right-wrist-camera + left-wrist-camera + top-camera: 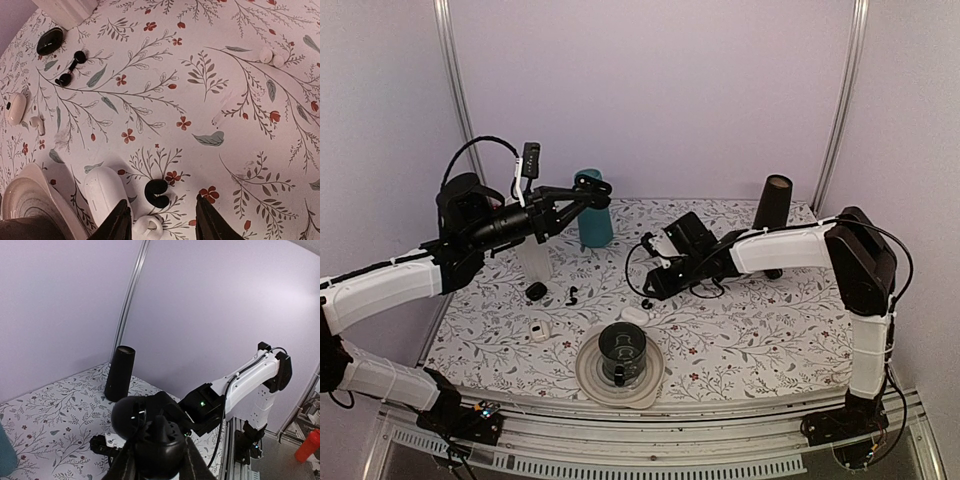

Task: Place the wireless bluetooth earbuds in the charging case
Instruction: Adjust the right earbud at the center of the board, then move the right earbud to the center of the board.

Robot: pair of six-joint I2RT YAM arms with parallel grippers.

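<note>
right gripper (162, 207): part open over black earbud (156, 193), empty | left gripper (157, 462): clamped on charging case (150, 432)

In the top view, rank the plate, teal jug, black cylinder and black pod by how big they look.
1. plate
2. teal jug and black cylinder: too alike to rank
3. black pod

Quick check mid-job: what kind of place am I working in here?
Probably a lab robot test cell: plain walls framed by metal posts, a floral-covered table, and a slotted mounting rail along its near edge.
</note>
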